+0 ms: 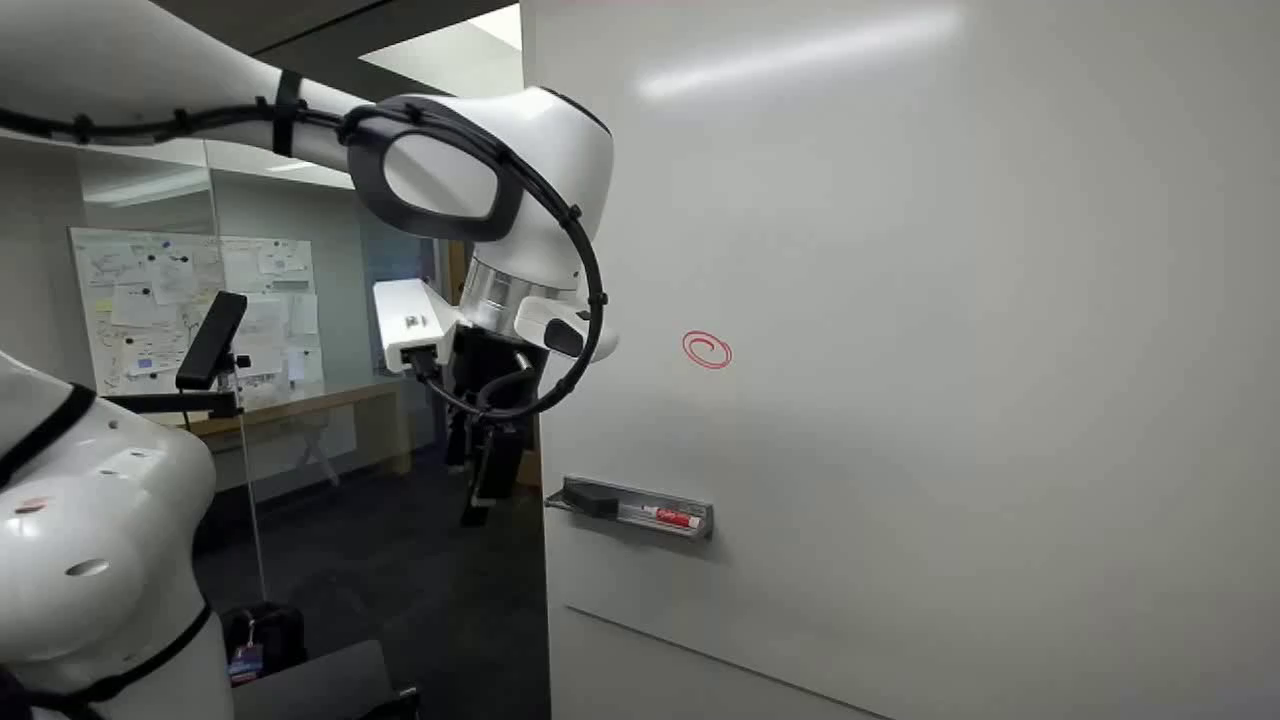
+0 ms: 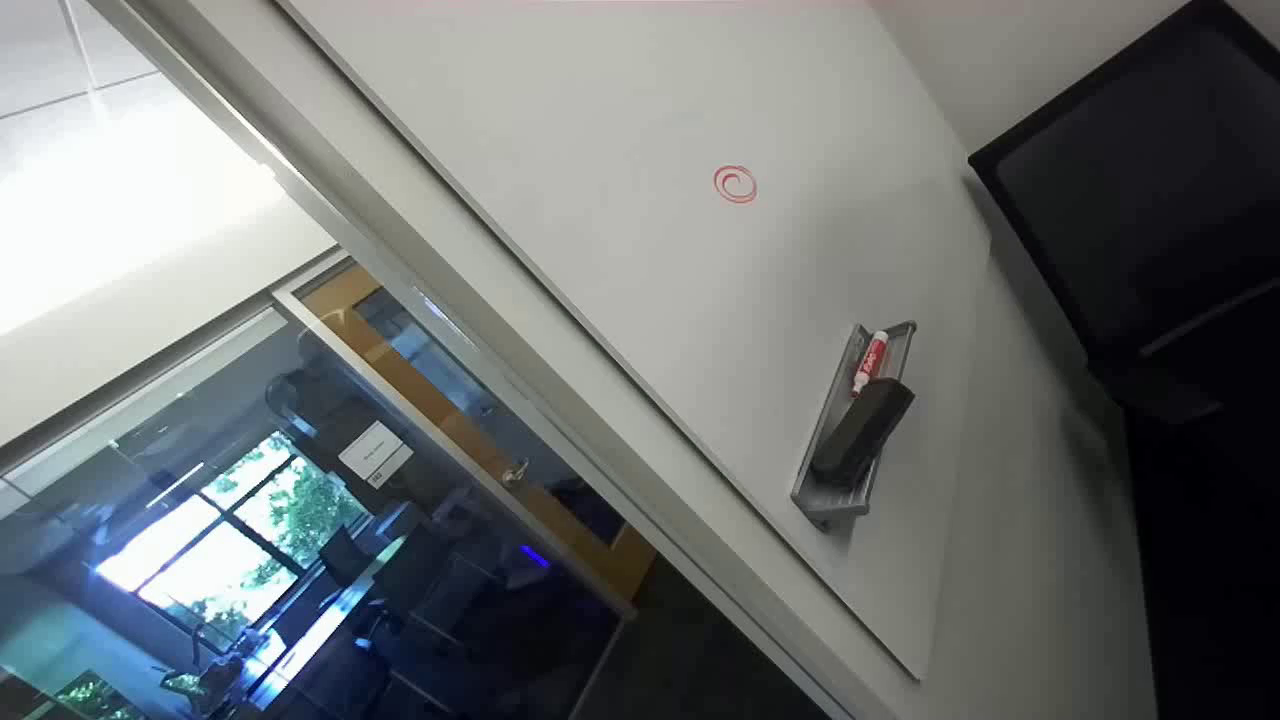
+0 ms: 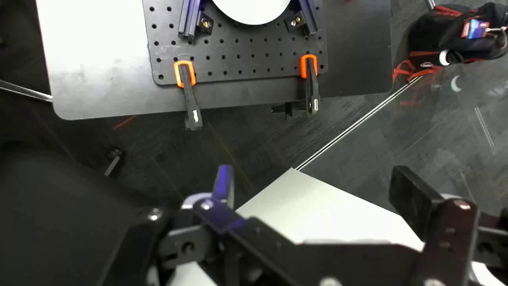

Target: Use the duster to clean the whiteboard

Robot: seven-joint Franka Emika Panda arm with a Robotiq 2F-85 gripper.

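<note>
The duster [image 1: 592, 498], a dark block, lies on the left part of the grey ledge [image 1: 632, 516]. The duster shows closer in an exterior view [image 2: 862, 432], slightly overhanging the ledge. The upright whiteboard [image 1: 950, 350] bears a small red spiral mark [image 1: 707, 350], also seen in an exterior view [image 2: 735, 184]. My gripper [image 1: 482, 500] points down left of the ledge, apart from the duster and the board. In the wrist view the gripper [image 3: 317, 182] has its fingers wide apart with nothing held. The duster is out of the wrist view.
A red marker [image 1: 672, 517] lies beside the duster on the ledge. In the wrist view, a dark table [image 3: 119, 87] holds a perforated plate [image 3: 238, 65] with orange clamps [image 3: 185, 73]. A black backpack [image 3: 432, 35] lies beyond. A pale panel [image 3: 317, 210] shows between the fingers.
</note>
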